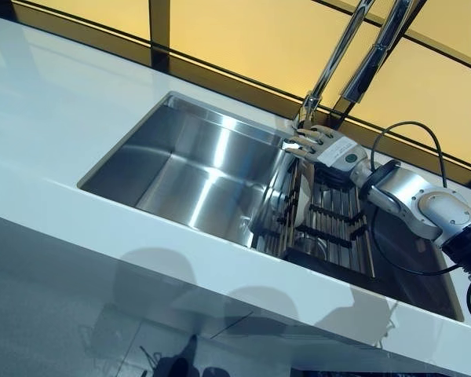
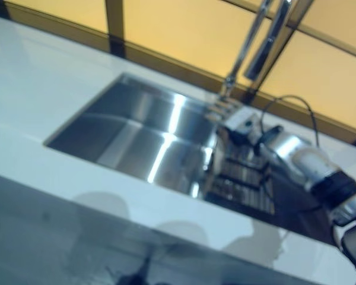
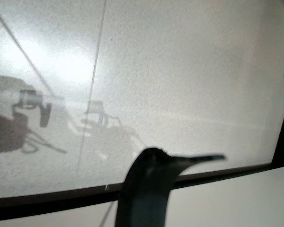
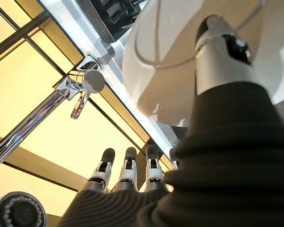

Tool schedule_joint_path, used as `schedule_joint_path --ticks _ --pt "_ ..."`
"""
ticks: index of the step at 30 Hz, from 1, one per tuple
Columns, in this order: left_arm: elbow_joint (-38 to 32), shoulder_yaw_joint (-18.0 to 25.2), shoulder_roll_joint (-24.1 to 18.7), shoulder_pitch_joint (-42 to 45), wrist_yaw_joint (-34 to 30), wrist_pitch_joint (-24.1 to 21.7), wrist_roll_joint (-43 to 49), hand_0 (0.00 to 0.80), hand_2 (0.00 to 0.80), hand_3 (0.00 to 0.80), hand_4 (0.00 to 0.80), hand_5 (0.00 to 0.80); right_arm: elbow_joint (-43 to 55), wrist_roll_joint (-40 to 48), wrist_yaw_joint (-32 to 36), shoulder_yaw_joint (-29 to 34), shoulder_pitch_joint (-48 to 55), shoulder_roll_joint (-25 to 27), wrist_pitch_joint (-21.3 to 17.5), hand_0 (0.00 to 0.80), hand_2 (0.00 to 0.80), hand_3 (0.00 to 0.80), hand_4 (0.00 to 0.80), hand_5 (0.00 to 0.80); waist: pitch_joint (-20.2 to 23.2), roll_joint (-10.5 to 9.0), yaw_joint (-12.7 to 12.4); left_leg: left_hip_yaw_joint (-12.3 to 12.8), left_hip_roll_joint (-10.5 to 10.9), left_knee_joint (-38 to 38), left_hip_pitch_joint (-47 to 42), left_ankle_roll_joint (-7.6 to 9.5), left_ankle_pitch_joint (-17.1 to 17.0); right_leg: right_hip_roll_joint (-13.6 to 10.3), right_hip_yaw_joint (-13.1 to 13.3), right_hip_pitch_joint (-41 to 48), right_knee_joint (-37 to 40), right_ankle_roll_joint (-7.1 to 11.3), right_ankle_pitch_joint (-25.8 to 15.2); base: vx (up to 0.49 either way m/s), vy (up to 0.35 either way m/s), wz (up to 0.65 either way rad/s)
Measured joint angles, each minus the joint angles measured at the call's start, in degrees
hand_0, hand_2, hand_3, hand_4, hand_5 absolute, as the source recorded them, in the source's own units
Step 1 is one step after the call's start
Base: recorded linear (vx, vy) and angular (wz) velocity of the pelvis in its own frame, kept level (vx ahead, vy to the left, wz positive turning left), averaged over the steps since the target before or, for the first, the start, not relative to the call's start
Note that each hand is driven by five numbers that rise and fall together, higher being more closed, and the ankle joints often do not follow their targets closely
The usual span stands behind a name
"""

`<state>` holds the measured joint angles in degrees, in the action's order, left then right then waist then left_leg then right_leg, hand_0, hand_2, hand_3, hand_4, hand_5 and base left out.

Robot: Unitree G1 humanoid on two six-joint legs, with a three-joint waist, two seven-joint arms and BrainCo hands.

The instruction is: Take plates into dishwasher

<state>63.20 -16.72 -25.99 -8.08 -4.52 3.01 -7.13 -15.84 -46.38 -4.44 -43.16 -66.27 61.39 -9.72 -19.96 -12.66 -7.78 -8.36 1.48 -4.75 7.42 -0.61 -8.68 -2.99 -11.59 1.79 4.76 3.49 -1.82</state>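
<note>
Counter point(image 1: 55, 118) runs from 9 o'clock across the head views, bare. Sink point(image 1: 196, 169) at centre, steel basin with nothing in it. Rack point(image 1: 330, 224) sits in the sink's 3 o'clock end, dark ribs; a white plate point(image 1: 301, 206) stands on edge at the rack's 9 o'clock side, a second round dish lower in the rack, too dim to be sure. Tap point(image 1: 334, 59) rises at 1 o'clock. Right hand point(image 1: 318, 144) hovers just above the plate's top rim, fingers straight and spread, thumb point(image 4: 217, 56) lying against the plate face in the wrist view; not curled round it, so no grip yet. Left hand not in the head views. Judgement: task at its start, plate not lifted, dishwasher not in sight, all carrying left to do
</note>
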Motion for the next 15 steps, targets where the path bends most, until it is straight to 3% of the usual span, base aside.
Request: schedule_joint_path --ticks 13,14,15 --pt "-0.21 0.09 0.03 -0.15 0.19 -1.13 -3.81 0.0 0.0 0.0 0.0 0.0 0.04 -8.98 3.24 -0.69 0.01 -2.41 -2.58 0.0 0.0 0.0 0.0 0.0 -0.55 -0.31 -0.87 0.0 0.0 0.0 0.19 -0.02 -0.02 0.01 -0.07 -0.17 0.01 0.0 0.0 0.0 0.0 0.0" --pt "-0.24 0.11 0.03 -0.15 0.2 -1.14 -3.81 0.0 0.0 0.0 0.0 0.0 0.05 -9.2 3.28 -0.69 0.01 -2.41 -2.59 0.104 0.104 0.104 0.104 0.104 -0.56 -0.32 -0.93 0.0 0.0 0.0 0.19 -0.02 -0.02 0.01 -0.07 -0.17 0.01 0.0 0.0 0.0 0.0 0.0" --pt "-0.25 0.16 0.03 -0.15 0.35 -1.16 -3.84 0.0 0.0 0.0 0.0 0.0 0.47 -10.48 3.83 -0.69 0.0 -2.42 -2.98 0.408 0.408 0.408 0.408 0.408 -0.69 -0.45 -1.1 -0.02 0.0 0.0 0.19 -0.03 -0.02 0.0 -0.1 -0.16 0.01 0.0 0.0 0.0 0.0 0.0"
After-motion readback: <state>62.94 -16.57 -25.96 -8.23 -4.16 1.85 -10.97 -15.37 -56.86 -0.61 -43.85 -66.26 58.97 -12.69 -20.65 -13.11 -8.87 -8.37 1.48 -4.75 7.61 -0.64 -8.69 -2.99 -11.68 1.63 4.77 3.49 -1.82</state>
